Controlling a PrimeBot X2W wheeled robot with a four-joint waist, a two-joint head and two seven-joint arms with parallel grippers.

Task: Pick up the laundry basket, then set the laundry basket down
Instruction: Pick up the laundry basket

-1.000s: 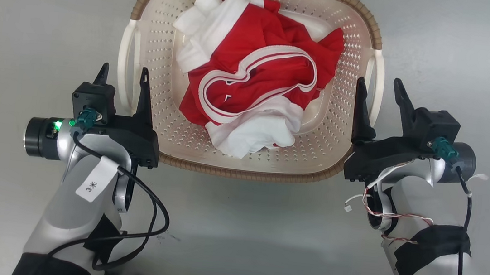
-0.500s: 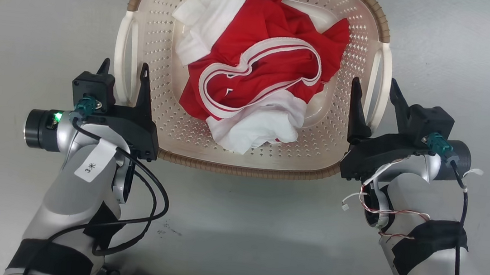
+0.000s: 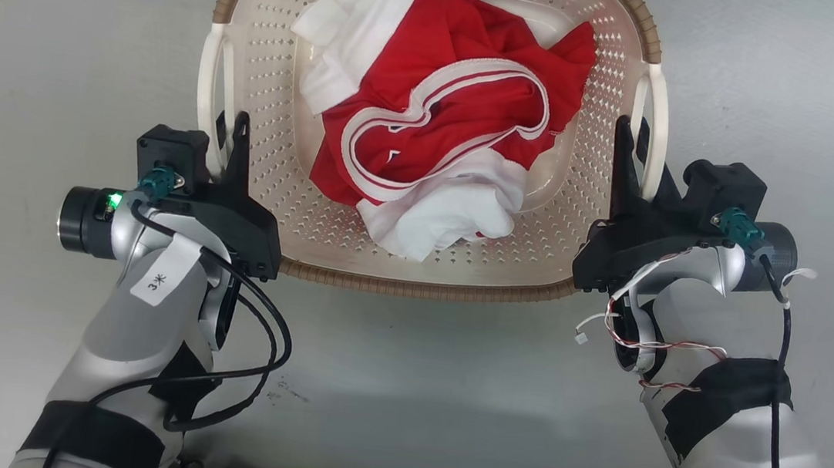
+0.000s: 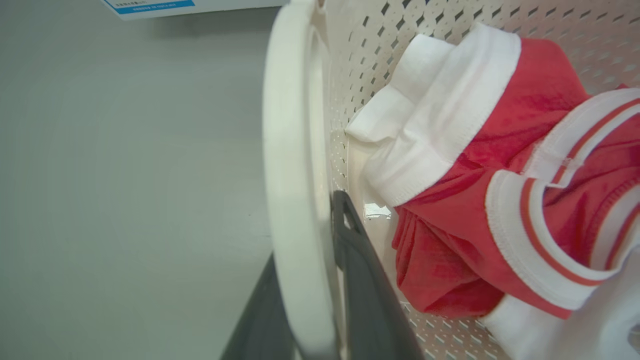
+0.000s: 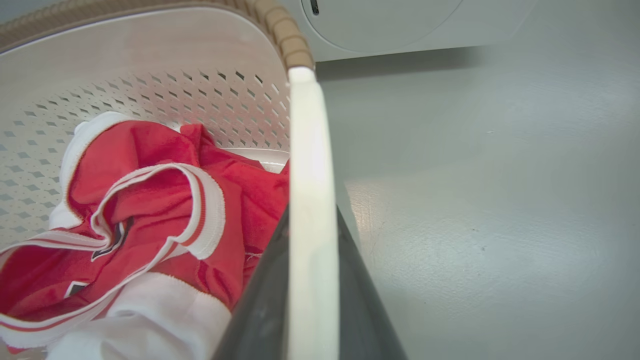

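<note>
Noted left gripper (image 3: 232, 121) closed on left handle (image 3: 204, 80) of basket (image 3: 411, 288), one finger each side, touching. Noted right gripper (image 3: 632, 129) likewise clamped on right handle (image 3: 661, 112). Found basket between both grippers, over grey floor (image 3: 58, 33); resting or lifted, cannot tell. Logged red-and-white clothes (image 3: 436, 127) heaped just inward of each gripper. Spotted washer (image 5: 390, 25) ahead of right gripper, blue-labelled white panel (image 4: 150, 5) ahead of left.

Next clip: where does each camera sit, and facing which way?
Head view: from the head, down onto the cream-white perforated plastic laundry basket; both forearms, left gripper, right gripper show.
Left wrist view: from that wrist, along its dark fingers clamping the white left loop handle.
Right wrist view: likewise, fingers clamping the right loop handle.
Shared: all see the crumpled red-and-white garment.
</note>
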